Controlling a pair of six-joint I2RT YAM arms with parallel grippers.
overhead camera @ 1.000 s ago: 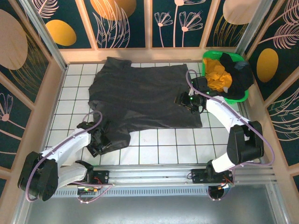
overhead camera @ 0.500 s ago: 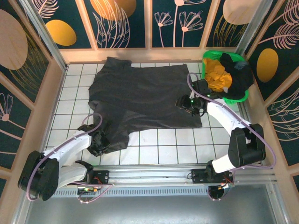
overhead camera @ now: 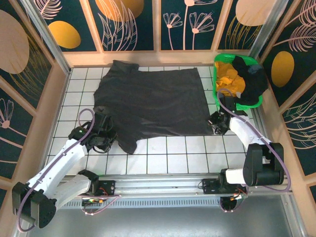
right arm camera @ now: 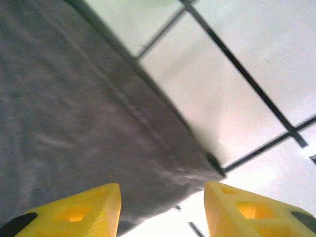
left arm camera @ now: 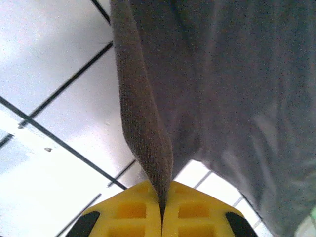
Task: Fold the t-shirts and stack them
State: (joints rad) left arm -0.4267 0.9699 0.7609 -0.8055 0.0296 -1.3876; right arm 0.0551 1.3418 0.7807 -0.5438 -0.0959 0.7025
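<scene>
Charcoal tee point(overhead camera: 153, 101) lies spread flat on tiled tabletop point(overhead camera: 187, 148), centre to far. L tool point(overhead camera: 107, 138) is clamped tight on tee's near-left edge, cloth pinched btwn the yellow fingers point(left arm camera: 123, 212); prob. the grip pt for a fold. R tool point(overhead camera: 217, 123) sits at near-right hem corner, jaws apart, corner just ahead of the gap, nothing gripped yet. Looks set to take the matching corner so both sides lift evenly. Mustard tee point(overhead camera: 228, 79) + black tee point(overhead camera: 252, 79) sit bunched in green basket point(overhead camera: 253, 104), far right.
</scene>
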